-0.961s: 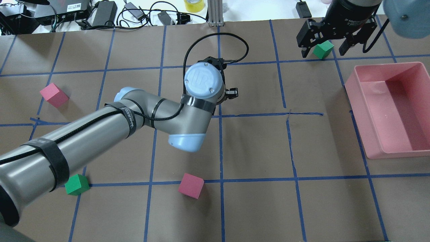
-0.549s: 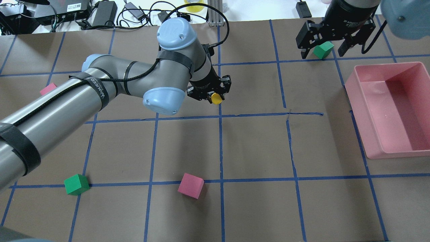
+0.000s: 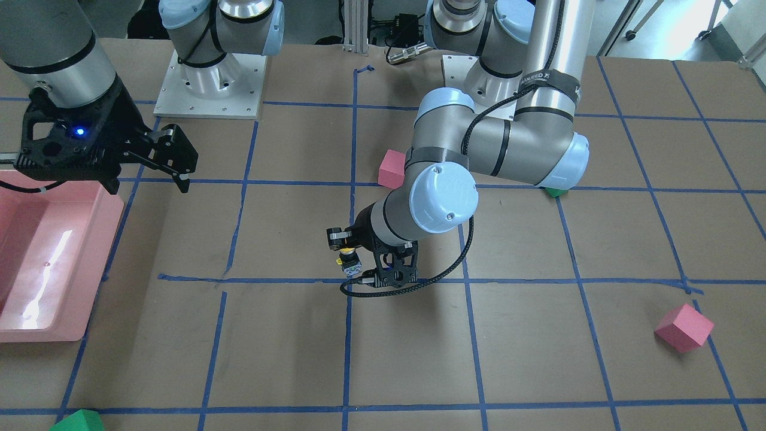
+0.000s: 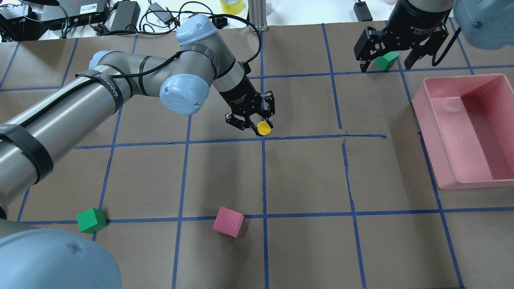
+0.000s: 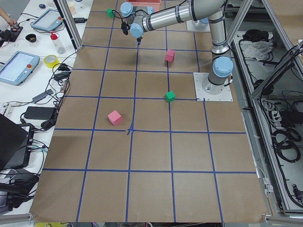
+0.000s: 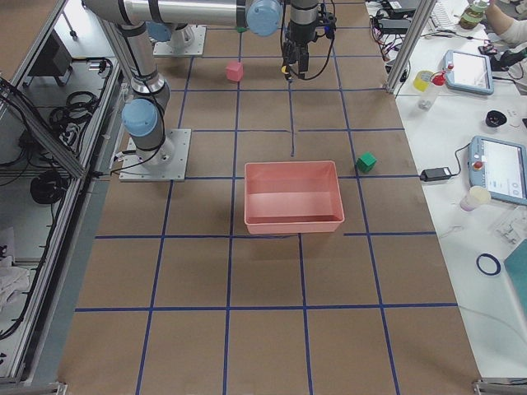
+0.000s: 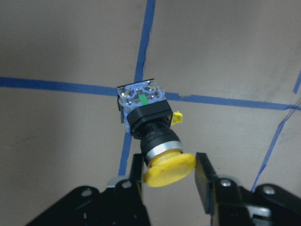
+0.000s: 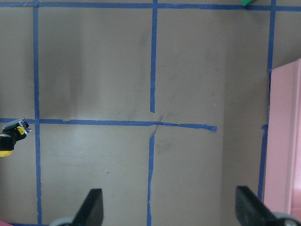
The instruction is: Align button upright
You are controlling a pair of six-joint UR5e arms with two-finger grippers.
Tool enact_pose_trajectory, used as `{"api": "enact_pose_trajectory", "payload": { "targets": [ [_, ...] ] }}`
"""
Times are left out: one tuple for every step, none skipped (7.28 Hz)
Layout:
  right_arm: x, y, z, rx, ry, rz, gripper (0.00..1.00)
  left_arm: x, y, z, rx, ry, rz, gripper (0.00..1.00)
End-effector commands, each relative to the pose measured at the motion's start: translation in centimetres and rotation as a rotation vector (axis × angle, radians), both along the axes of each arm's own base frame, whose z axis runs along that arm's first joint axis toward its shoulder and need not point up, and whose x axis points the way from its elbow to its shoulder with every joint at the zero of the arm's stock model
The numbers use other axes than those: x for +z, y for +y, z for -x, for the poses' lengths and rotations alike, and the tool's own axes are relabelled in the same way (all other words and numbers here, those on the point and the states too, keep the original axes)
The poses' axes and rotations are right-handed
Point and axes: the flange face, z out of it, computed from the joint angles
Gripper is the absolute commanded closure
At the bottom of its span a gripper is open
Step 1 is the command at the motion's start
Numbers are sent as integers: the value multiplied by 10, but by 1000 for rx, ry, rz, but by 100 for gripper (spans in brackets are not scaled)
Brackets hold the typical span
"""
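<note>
Our left gripper (image 7: 168,176) is clenched on the yellow cap of the push-button switch (image 7: 151,123), and in the last half second we have carried it sideways and slightly up toward the blue tape crossing (image 4: 263,139). Its base now faces the table (image 4: 305,176), tilted, so we judge an upright set-down is near.
</note>
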Motion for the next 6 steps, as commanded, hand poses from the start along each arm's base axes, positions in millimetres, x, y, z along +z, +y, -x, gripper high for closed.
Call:
{"api": "enact_pose_trajectory", "payload": {
  "targets": [
    [0,0,0,1,0,0,0,2,-30,-23,58,19,-12,100],
    [0,0,0,1,1,0,0,-14,-43,-28,92,9,-43,100],
    [0,0,0,-1,0,0,0,-25,-44,-23,122,45,-105,100],
    [0,0,0,1,3,0,0,-38,-42,-23,128,53,-142,100],
    [-1,0,0,1,1,-2,0,-40,-41,-23,129,55,-146,100],
    [-2,0,0,4,0,-3,0,-43,-38,-20,130,80,-159,100]
  ]
}}
